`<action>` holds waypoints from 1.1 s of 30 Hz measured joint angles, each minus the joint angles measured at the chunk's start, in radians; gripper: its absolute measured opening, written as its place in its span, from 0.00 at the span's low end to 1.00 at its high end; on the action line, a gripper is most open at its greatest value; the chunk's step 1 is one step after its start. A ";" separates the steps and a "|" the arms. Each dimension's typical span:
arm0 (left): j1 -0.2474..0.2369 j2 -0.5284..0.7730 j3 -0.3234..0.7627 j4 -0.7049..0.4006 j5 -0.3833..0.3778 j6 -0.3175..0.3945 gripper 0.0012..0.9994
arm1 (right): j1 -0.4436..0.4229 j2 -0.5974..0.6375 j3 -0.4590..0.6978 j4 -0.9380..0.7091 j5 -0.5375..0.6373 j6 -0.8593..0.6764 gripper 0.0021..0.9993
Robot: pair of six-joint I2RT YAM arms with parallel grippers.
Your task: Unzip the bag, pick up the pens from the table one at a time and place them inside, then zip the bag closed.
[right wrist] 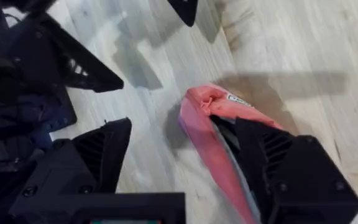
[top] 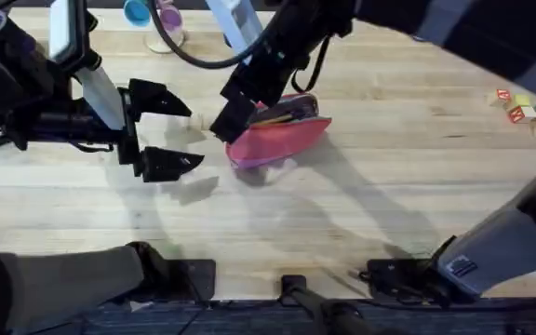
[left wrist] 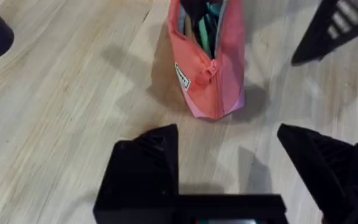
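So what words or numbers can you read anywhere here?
Small white label on the coral-pink pencil pouch, by its zipper end: dark print, too small and blurred to read.
Toy blocks at the far right of the table: red marks on their faces, too small to read.
Nothing else readable.

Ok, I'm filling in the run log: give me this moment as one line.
bag: unzipped, pens inside | left gripper: open, beside bag | right gripper: open, above bag
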 joint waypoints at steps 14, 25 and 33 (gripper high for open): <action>0.000 0.000 0.000 0.000 0.000 0.000 1.00 | 0.000 0.093 0.000 0.051 0.000 0.000 1.00; 0.000 0.000 0.000 0.000 0.000 0.000 1.00 | 0.000 0.137 0.000 0.082 0.000 0.000 1.00; 0.000 0.000 0.000 0.000 0.000 0.000 1.00 | 0.000 0.165 0.000 0.084 0.000 0.000 0.95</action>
